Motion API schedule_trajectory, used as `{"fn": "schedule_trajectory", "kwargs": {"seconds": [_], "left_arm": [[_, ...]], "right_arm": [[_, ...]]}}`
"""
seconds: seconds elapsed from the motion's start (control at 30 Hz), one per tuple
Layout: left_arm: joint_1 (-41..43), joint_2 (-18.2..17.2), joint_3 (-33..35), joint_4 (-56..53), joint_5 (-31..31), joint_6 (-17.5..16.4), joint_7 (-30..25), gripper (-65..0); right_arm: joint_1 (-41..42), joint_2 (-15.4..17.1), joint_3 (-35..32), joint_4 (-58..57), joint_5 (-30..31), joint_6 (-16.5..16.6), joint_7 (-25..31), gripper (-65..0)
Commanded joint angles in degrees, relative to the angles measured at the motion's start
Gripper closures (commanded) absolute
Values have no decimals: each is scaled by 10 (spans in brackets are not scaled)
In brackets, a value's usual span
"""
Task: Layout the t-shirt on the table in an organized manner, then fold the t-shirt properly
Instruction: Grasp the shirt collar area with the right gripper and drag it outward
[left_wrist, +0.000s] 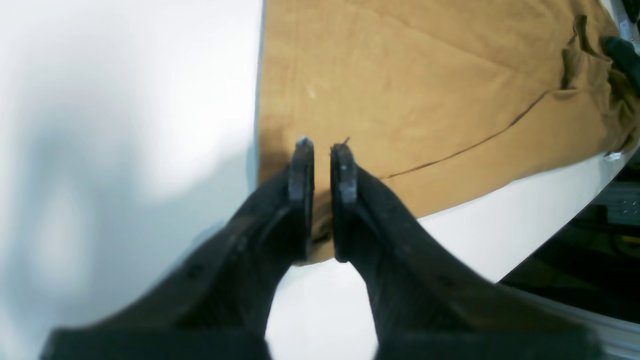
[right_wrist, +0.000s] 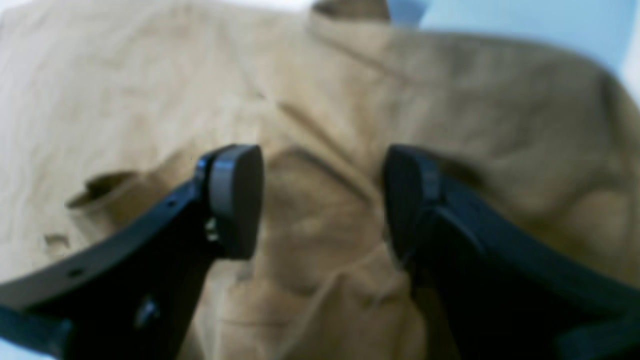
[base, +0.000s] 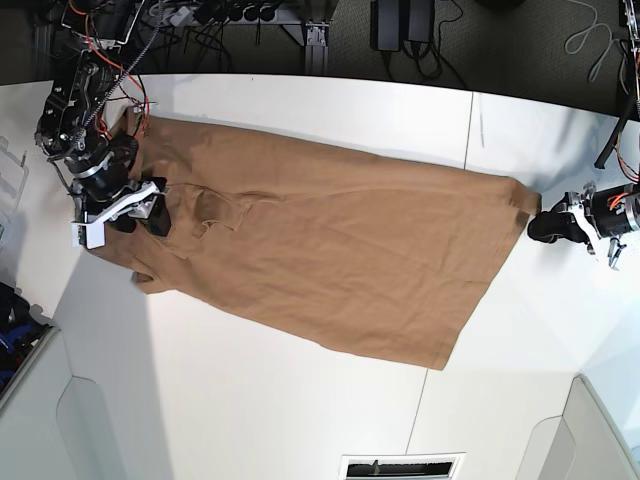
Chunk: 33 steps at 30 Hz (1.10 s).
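Observation:
The tan t-shirt (base: 330, 240) lies spread across the white table (base: 300, 400), its hem to the right and a bunched sleeve and shoulder to the left. In the base view my left gripper (base: 548, 226) is at the shirt's right hem corner. The left wrist view shows the left gripper (left_wrist: 322, 145) nearly shut, with nothing between its fingers and the t-shirt (left_wrist: 400, 90) corner lying below them. My right gripper (base: 158, 210) is at the left end. The right wrist view shows the right gripper (right_wrist: 322, 160) open, just above rumpled t-shirt (right_wrist: 450, 100) folds, holding nothing.
Cables and power strips (base: 230, 15) run along the table's far edge. A thin seam (base: 470, 120) crosses the tabletop. The table's far edge drops off close beside my left gripper. Pale panels (base: 600, 430) stand at the lower corners of the base view.

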Motion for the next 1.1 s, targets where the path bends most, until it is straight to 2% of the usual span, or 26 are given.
{"fn": "schedule_trajectory", "kwargs": {"seconds": [0.0,0.17,0.3,0.37,0.9,1.07], "left_arm": [[-10,-14,-6,7,-11,-5,-10,-96],[-10,-14,-6,7,-11,-5,-12,-96],[-10,-14,-6,7,-10,-5,-12,-96],[-10,-14,-6,7,-10,-5,-12,-96],[-10,-14,-6,7,-10,-5,-12,-96],[-10,-14,-6,7,-10,-5,-12,-96]], "right_arm": [[9,6,-7,0,7,4,14,-380],[9,6,-36,-17,8,4,14,-364],[9,6,-37,-2,8,4,14,-268],[9,6,-37,8,8,4,14,-240],[9,6,-37,26,39,5,-21,-238],[9,6,-37,27,56,17,-24,-237]]}}
